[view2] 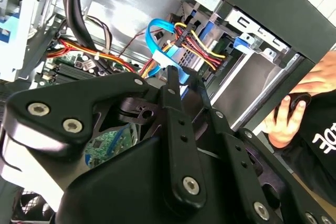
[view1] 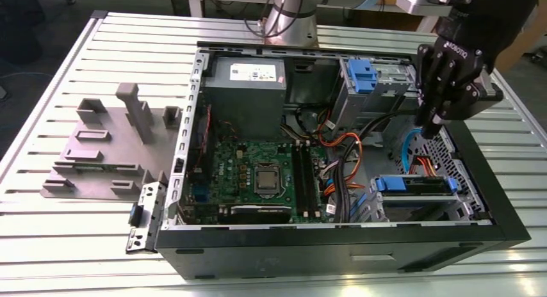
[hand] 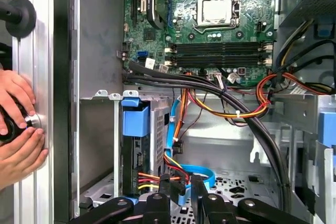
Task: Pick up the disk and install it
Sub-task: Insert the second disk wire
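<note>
End effector [view1: 433,127] hung over the open computer case [view1: 256,246] at the exterior view's right, fingers drawn narrow together, holding nothing. Disk [view1: 416,187] sat below it, seated in the near drive bay, cables [hand: 157,178] plugged in. Hands [hand: 18,129] held a round black object outside the case.

- Gripper [view1: 433,127]: matt black links, bright metal screw heads, seen in the exterior view and both wrist views.
- Computer case [view1: 342,246]: black outer panels, bare grey sheet metal inside.
- Motherboard [hand: 210,19]: green board; shiny metal processor lid.
- Drive cage [hand: 139,145]: dull silver metal with a smooth blue plastic latch.
- Cables [hand: 231,111]: glossy plastic sheathing, black, red, yellow, orange; one flat blue.
- Table [view1: 51,246]: ribbed, pale brushed metal.
- Fixture plate [view1: 102,156]: matt grey, plastic-looking.
</note>
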